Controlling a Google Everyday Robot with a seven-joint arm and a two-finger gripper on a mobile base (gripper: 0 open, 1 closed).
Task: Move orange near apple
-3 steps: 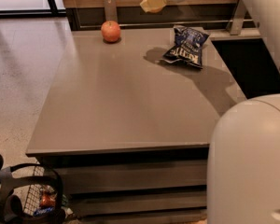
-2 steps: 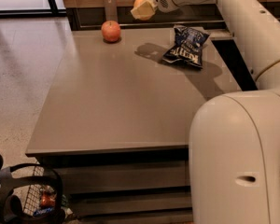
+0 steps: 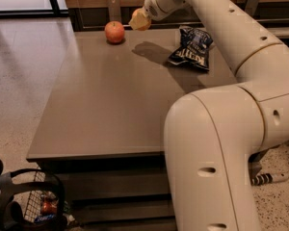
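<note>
Camera view: my gripper (image 3: pixel 138 21) is hovering above the far end of the grey table (image 3: pixel 106 109), gripping the orange (image 3: pixel 141 18) tightly and holding it clear of the surface. The apple (image 3: pixel 114 32) is sitting on the tabletop just beside it, at eight o'clock. A blue chip bag (image 3: pixel 191 47) is lying at four o'clock, farther off.

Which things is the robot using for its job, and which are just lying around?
For the job: the orange, held in the hand above the far end of the table; the apple, on the table near it.
Just lying about: the chip bag on the table; the basket on the floor.
</note>
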